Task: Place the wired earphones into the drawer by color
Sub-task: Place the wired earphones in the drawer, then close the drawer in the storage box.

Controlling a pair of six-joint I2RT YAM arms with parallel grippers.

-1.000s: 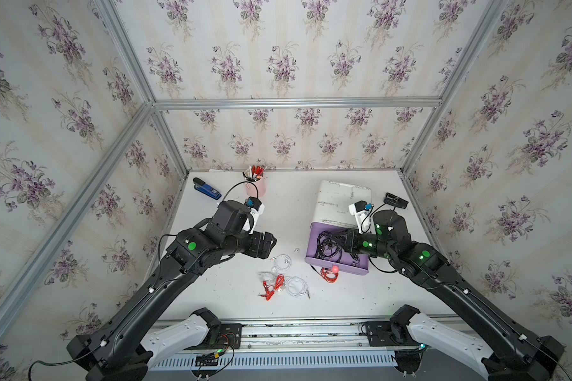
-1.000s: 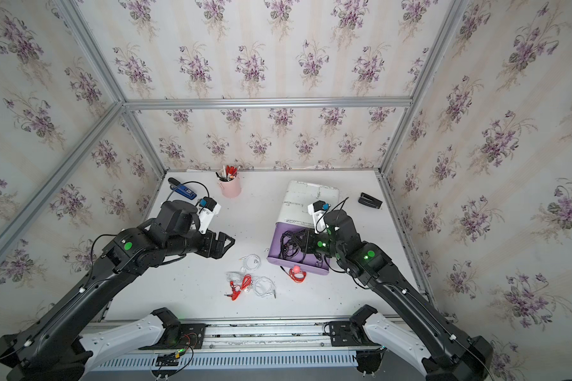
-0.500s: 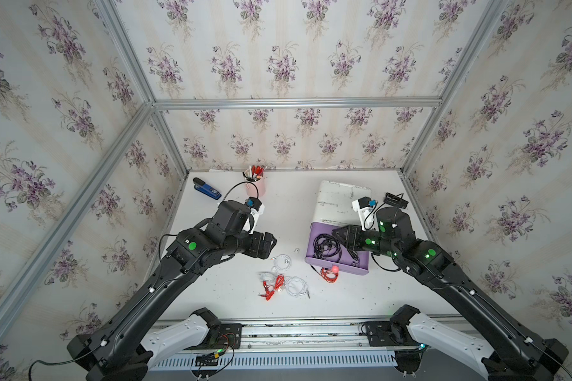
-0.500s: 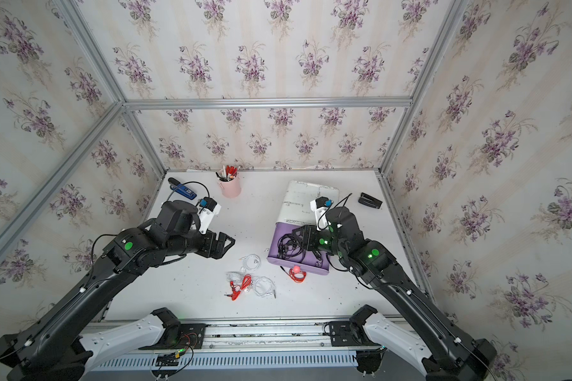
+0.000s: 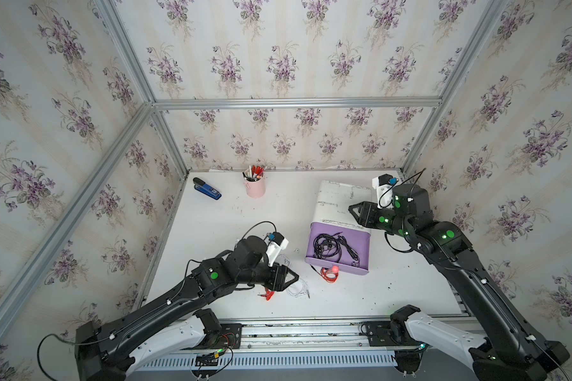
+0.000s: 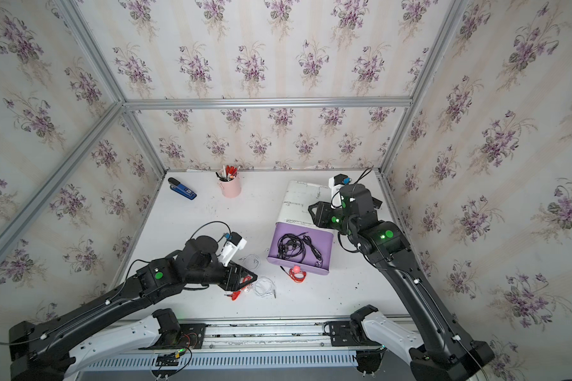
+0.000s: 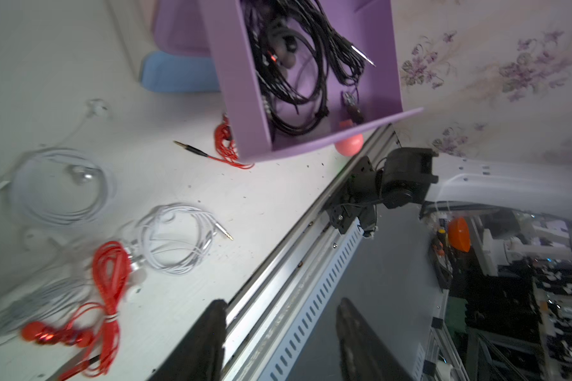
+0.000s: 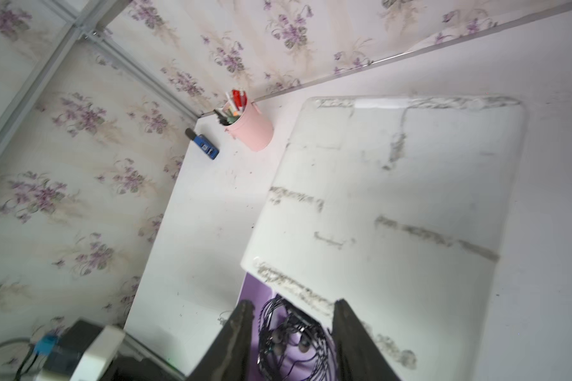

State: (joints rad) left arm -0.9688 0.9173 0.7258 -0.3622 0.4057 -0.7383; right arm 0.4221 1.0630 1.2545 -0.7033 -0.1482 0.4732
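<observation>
In a top view, black earphones are seen inside the purple drawer, which is pulled out at 3 o'clock of the table. One red bundle is found at the drawer's 6 o'clock, against its front. At its 8 o'clock, a second red bundle and white earphones are seen on the table, just beside the left gripper — jaws parted, nothing between. The right gripper — also parted and empty — is seen over the white cabinet.
</observation>
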